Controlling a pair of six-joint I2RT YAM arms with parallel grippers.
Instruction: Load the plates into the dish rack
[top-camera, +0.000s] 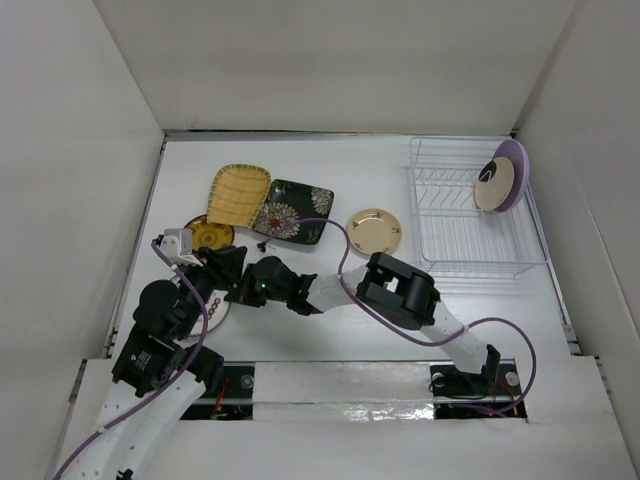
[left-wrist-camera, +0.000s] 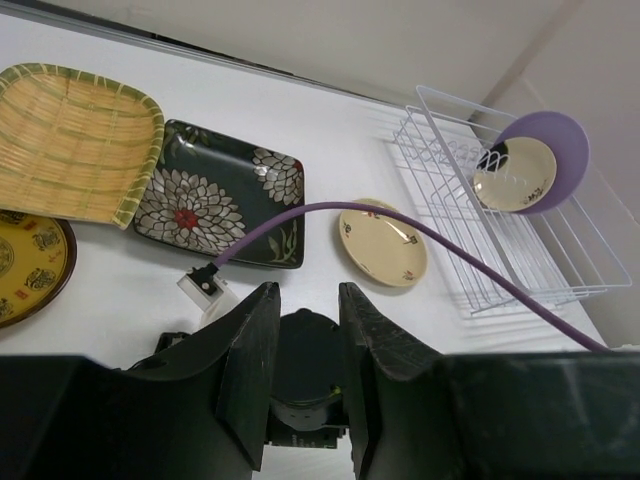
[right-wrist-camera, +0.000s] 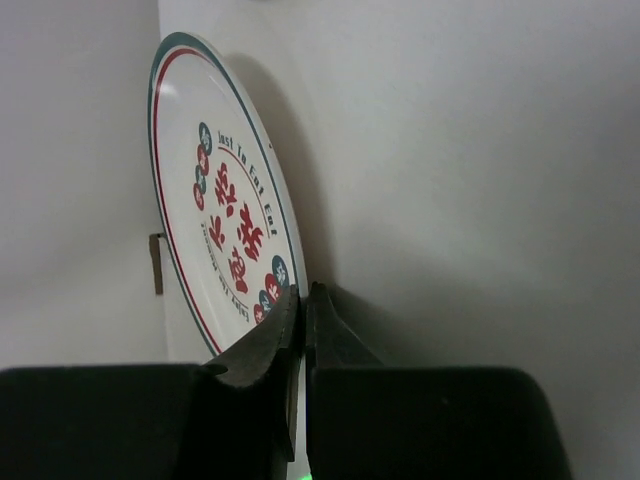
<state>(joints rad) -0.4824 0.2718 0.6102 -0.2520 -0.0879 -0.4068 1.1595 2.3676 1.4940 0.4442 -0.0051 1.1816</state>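
Lavender plate (top-camera: 518, 160) and cream plate (top-camera: 493, 186) stand racked, right claw (right-wrist-camera: 305, 293) clamps the red-flowered plate (right-wrist-camera: 225, 230) (left claw (left-wrist-camera: 305, 297) apart), four more wait beyond it.

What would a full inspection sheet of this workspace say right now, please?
Surface: white table, no spills seen.
Job's things: lavender plate and cream plate standing in the dish rack; yellow woven plate, black floral plate, brown-gold plate and gold-rimmed plate lying on the table; white red-lettered plate gripped.
Clutter: nothing seen.
Grippers: right gripper shut on the white plate's rim; left gripper open, holding nothing.
Cables: purple cable arches above the table.
Surroundings: plain white walls.
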